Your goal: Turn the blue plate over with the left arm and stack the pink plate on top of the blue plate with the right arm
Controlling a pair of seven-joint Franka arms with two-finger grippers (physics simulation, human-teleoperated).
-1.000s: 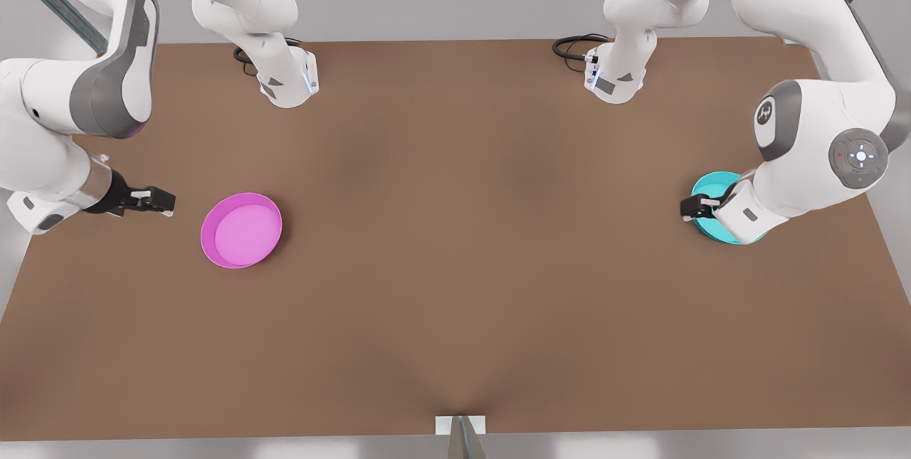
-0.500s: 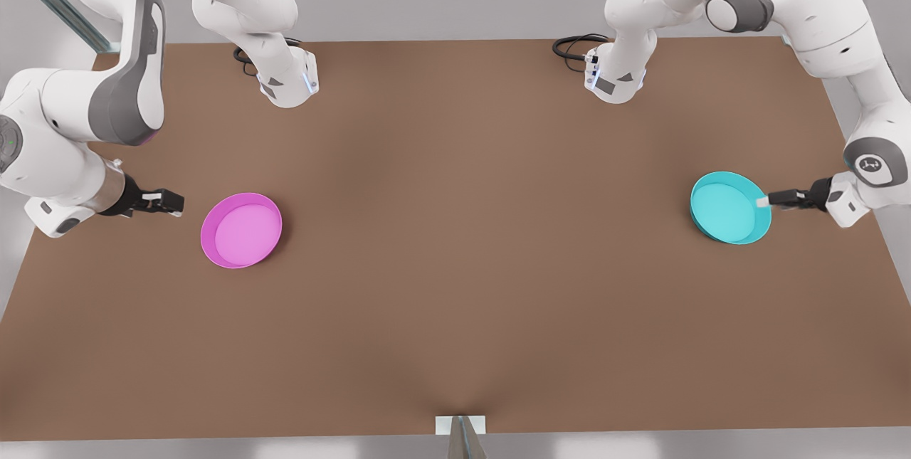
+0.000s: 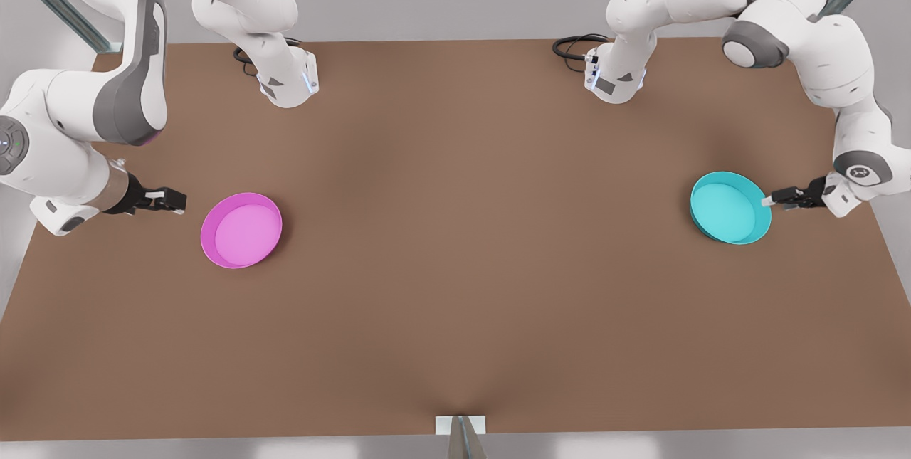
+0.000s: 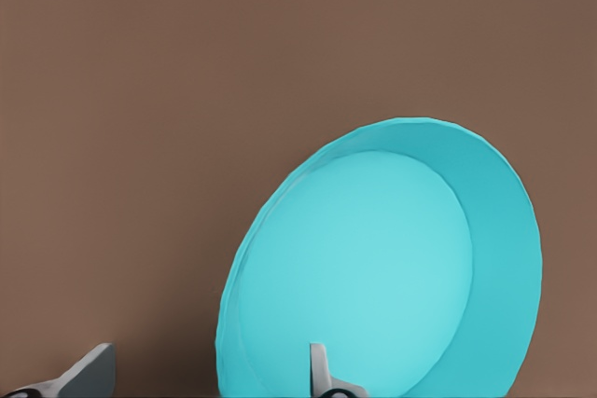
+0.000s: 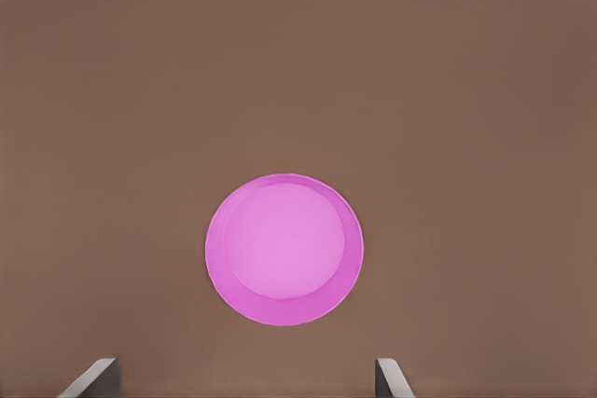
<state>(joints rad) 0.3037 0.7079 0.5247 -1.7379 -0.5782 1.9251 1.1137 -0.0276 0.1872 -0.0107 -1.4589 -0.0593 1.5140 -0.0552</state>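
The blue plate [image 3: 729, 208] lies rim up on the table at the front view's right. My left gripper [image 3: 770, 200] is low at its right-hand edge and open; in the left wrist view, the blue plate [image 4: 373, 267] has its near rim between the two fingertips of the left gripper [image 4: 205, 377]. At the front view's left lies the pink plate [image 3: 242, 230], also rim up. A short gap to its left, my right gripper [image 3: 178, 200] points at it and is open. In the right wrist view the pink plate [image 5: 284, 249] sits ahead of the spread right gripper [image 5: 242, 381].
Both plates rest on a brown table [image 3: 455, 267]. The two arm bases [image 3: 288, 82] [image 3: 615, 78] and black cables [image 3: 573, 46] stand at the far edge. A small white bracket [image 3: 460, 425] sits at the near edge's middle.
The left arm swung from above the blue plate round to its right-hand edge, uncovering it. The right gripper crept a little toward the pink plate. Neither plate moved.
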